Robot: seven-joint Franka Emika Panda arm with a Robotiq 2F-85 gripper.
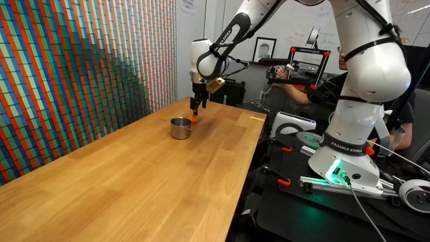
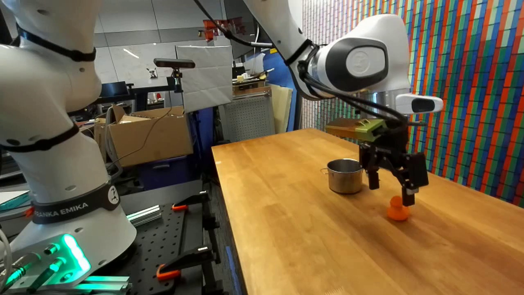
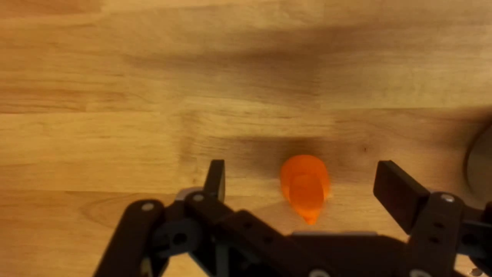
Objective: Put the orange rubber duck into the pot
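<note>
Wrist view: the duck [image 3: 306, 188] sits on the table [image 3: 115, 150], and it shows in the gap between the two fingers [image 3: 399, 194] of the gripper [image 3: 301, 179]. They are spread wide, with bare table on each side of the duck, so the gripper has hold of nothing. At the right edge a bit of the pot [image 3: 481, 165] peeks in, just past one finger. In both exterior views the gripper points down at the duck, and the pot stands upright on the table near them.
</note>
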